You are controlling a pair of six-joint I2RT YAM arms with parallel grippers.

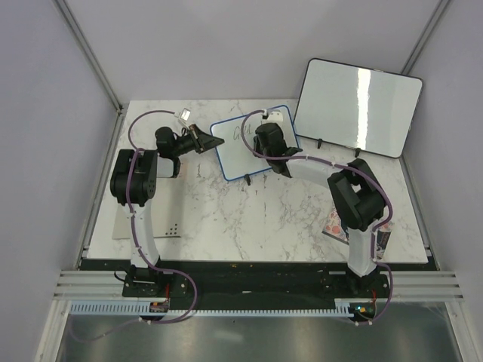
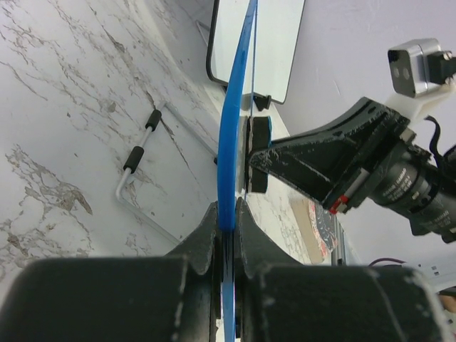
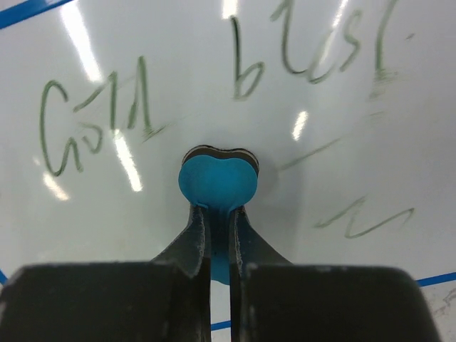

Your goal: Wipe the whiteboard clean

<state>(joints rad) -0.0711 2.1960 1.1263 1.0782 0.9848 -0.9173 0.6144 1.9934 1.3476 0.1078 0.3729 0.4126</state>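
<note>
Closest to my right wrist camera is my right gripper (image 3: 219,228), narrowed to a slit and pinching the stem of a blue eraser (image 3: 217,182). Its rounded head points to 12 o'clock, and the felt face looks to be pressed flat against the whiteboard (image 3: 320,107). The green writing (image 3: 92,114) arcs above the eraser from 10 o'clock round to 2 o'clock, none of it under the pad. A few stray strokes (image 3: 363,217) lie at about 4 o'clock.

My left gripper (image 2: 226,214) is clamped on the board's blue frame, which runs edge-on away from it toward 12 o'clock. It serves as the brace.

From above, the whiteboard sits at the far middle of the bench (image 1: 249,219), its long axis running roughly 9 to 3 and tipped a little toward 2. My left grip is on its 9 o'clock edge and my right arm reaches over its 3 o'clock half. The larger black-framed board (image 1: 355,105) stands apart at 2 o'clock and is not my concern.

I judge the erasing barely begun, since most of the words are intact. The right arm is the one on the surface, so the coming stroke is its job: up toward 12, then sweeping along the long axis toward 9 and back, while the left holds firm against the push.
</note>
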